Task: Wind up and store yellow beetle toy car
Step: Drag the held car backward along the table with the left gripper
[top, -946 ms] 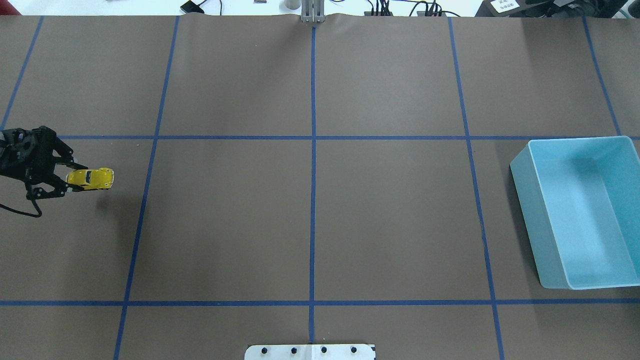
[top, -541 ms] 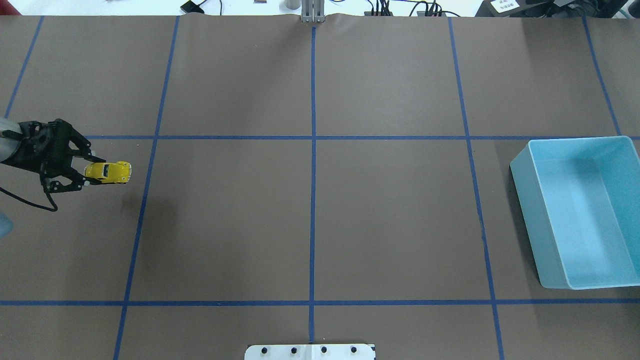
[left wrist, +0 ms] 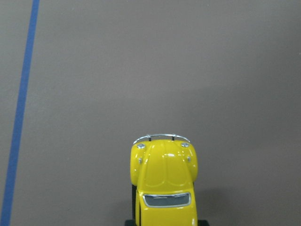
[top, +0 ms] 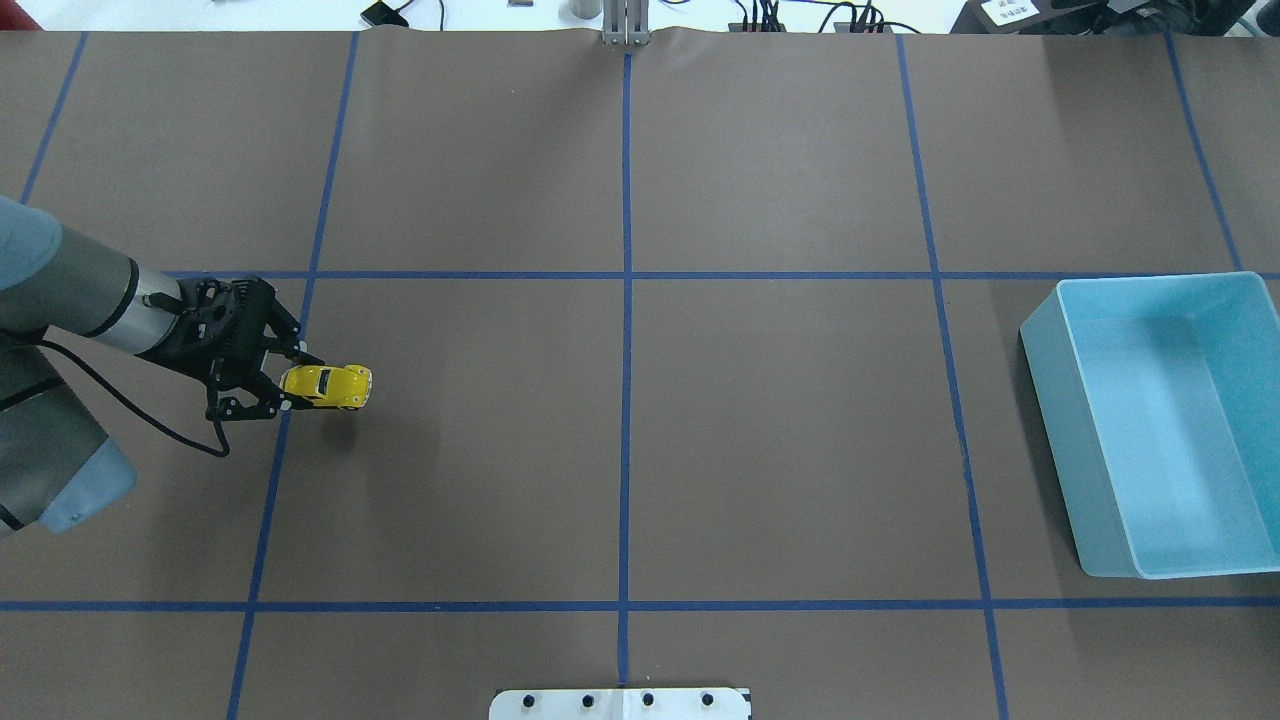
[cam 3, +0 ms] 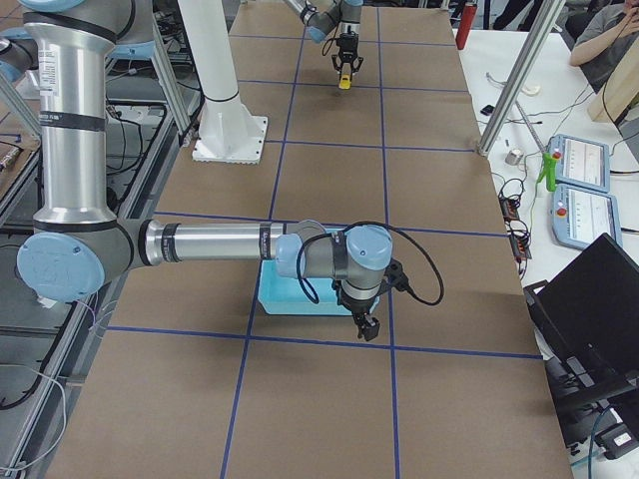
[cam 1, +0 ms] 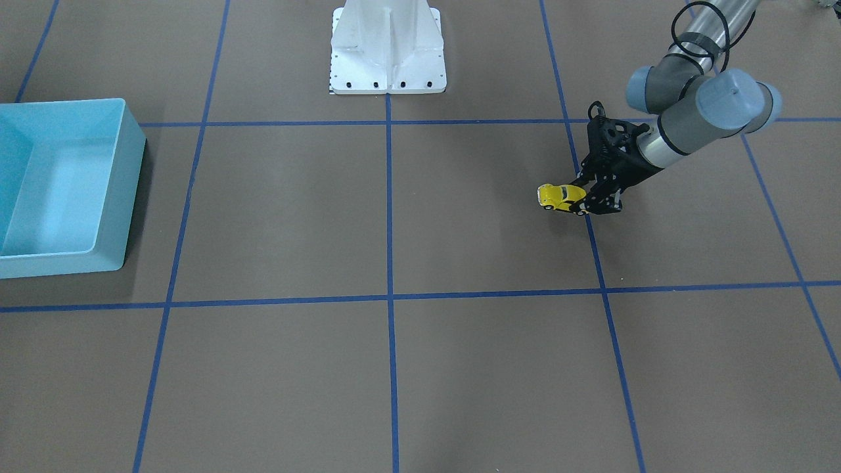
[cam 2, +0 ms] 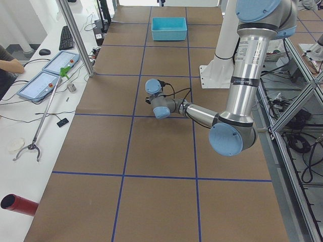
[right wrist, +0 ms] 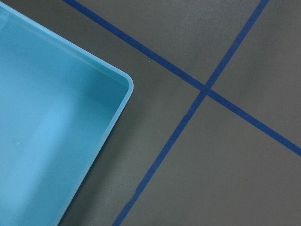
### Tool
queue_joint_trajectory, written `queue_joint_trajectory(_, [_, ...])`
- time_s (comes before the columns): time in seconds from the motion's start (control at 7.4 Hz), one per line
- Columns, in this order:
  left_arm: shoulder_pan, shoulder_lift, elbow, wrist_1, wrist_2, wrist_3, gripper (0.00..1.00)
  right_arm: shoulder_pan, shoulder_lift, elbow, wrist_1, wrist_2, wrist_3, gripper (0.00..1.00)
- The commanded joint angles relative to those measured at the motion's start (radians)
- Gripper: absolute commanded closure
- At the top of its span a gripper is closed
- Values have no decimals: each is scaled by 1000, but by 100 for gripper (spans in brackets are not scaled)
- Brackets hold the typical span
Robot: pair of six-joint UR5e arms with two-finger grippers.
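Yellow beetle toy car (top: 328, 386) is clamped in my left gripper (top: 293, 384). My right gripper (cam 3: 367, 325) hangs beside the light blue bin (cam 3: 285, 299); I can't tell whether it's open.

The left gripper (top: 293, 383) has moved away from the table's left edge and in toward the middle. It has carried the yellow beetle toy car (top: 328, 386) along with it. Before, the car was on the left side of the blue line (top: 274, 480). Now the car is just past that line, on the other side. It has also moved a little closer to the robot's side of the table. Much more of the grey left arm (top: 80, 295) shows now, where before only the black gripper showed.
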Motion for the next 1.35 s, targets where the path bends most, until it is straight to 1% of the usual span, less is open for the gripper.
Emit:
queue_joint_trajectory(0.0, [25, -7, 18, 3, 2, -1, 88, 0, 0, 0, 0, 0, 0, 0])
queue_joint_trajectory(0.14, [25, -2, 30, 3, 2, 0, 88, 0, 0, 0, 0, 0, 0, 0])
queue_joint_trajectory(1.22, [20, 35, 35, -3, 5, 11, 88, 0, 0, 0, 0, 0, 0, 0])
